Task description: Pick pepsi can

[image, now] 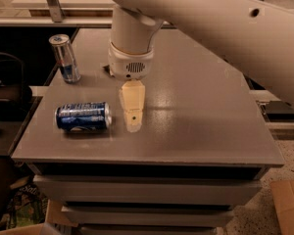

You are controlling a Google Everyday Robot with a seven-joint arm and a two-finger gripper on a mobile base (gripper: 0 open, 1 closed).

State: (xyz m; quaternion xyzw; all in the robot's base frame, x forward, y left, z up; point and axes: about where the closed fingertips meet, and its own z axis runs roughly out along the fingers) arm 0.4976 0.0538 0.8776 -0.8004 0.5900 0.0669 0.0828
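Note:
The pepsi can (83, 116), dark blue with white print and silver ends, lies on its side near the front left of the grey table (210, 116). My gripper (133, 122) hangs down from the white arm (131, 48), cream coloured, with its tip close above the table just to the right of the can. It does not touch the can and holds nothing that I can see.
A taller slim silver-and-blue can (65, 58) stands upright at the table's back left. The table's left edge lies just beyond the pepsi can. A dark chair (5, 87) stands to the left, and a cardboard box (286, 202) is on the floor at the lower right.

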